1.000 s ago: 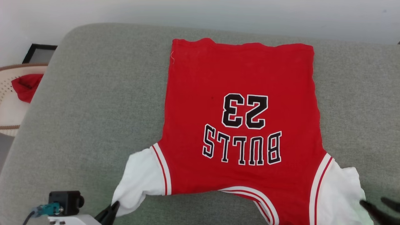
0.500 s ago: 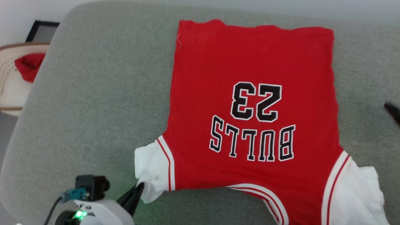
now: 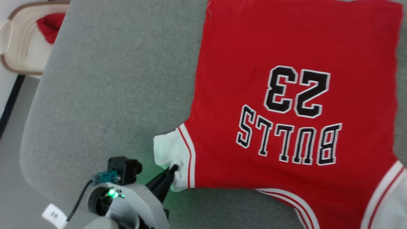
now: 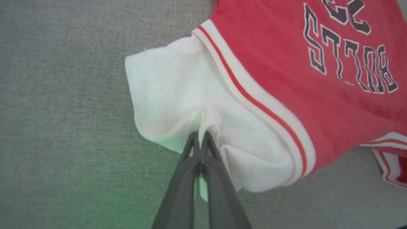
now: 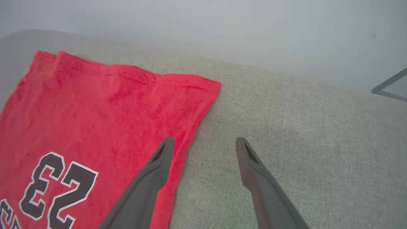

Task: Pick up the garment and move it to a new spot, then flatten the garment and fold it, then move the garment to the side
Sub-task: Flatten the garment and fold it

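The garment (image 3: 286,63), a red jersey with white sleeves and black "23" and "BULLS" print, lies spread on a grey cushion, print up and collar toward me. My left gripper (image 3: 173,168) is shut on the edge of the near-left white sleeve (image 4: 178,92), which bunches around the fingertips (image 4: 201,140). In the right wrist view my right gripper (image 5: 203,144) hangs open above the garment's (image 5: 95,105) right side edge, one finger over the red cloth, the other over bare cushion, nothing between them.
The grey cushion (image 3: 111,79) has bare room left of the garment. A cream basket (image 3: 19,47) holding a small red cloth (image 3: 49,25) stands beyond the cushion's left end. A pale wall (image 5: 222,28) runs behind the far edge. Grey floor (image 3: 12,152) lies at lower left.
The head camera has swung left and down. My left gripper has carried the left sleeve's edge a little inward toward the body, bunching it. The right gripper has left the right sleeve and moved up along the side.
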You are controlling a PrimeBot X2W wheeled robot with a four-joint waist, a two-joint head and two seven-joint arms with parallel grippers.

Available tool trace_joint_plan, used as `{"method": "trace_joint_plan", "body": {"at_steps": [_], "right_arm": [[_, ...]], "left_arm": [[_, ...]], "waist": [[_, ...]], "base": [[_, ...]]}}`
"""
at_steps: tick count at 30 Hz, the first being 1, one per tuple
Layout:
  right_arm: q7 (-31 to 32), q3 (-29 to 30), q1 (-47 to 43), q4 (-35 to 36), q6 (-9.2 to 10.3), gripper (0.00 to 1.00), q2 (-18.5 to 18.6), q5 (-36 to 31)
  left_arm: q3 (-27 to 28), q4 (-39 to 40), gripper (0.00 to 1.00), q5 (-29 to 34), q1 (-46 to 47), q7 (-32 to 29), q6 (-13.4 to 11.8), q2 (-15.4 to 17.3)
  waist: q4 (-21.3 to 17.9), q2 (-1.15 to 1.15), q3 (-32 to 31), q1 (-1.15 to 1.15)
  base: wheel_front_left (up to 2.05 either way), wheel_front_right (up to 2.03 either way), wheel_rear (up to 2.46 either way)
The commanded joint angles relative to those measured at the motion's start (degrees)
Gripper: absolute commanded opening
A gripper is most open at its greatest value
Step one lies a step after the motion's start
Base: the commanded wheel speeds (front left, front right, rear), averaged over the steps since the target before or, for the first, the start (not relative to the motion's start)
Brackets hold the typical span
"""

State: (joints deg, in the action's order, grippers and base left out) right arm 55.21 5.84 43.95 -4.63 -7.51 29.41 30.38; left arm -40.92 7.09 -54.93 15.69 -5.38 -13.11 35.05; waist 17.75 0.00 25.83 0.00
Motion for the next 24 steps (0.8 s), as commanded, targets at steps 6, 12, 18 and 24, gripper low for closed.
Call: {"method": "trace_joint_plan", "body": {"at_steps": [6,12,18,24], "right_arm": [[2.0,-2.1,9.4,-11.7,0.04,1.0,1.2,-4.1],[4.4,-2.4,15.4,-21.2,0.04,1.0,0.9,-7.9],[9.5,-2.9,17.6,-28.5,0.04,0.49,0.0,-12.0],[11.8,-2.9,17.7,-29.3,0.04,0.0,-0.9,-13.9]], "left_arm": [[-1.7,-3.1,0.0,0.8,3.5,0.5,2.6,-3.3],[-2.5,-5.9,0.0,0.8,4.9,0.9,4.1,-5.2],[-3.1,-8.2,0.0,0.3,5.5,1.2,5.2,-6.5],[-3.0,-9.7,0.0,-0.1,5.0,1.7,5.5,-6.7]], "waist": [[6.2,0.0,6.0,0.0],[7.9,0.0,7.3,0.0],[9.1,0.0,7.3,0.0],[9.1,0.0,6.6,0.0]], "base": [[0.0,0.0,0.0],[0.0,0.0,0.0],[0.0,0.0,0.0],[0.0,0.0,0.0]]}}
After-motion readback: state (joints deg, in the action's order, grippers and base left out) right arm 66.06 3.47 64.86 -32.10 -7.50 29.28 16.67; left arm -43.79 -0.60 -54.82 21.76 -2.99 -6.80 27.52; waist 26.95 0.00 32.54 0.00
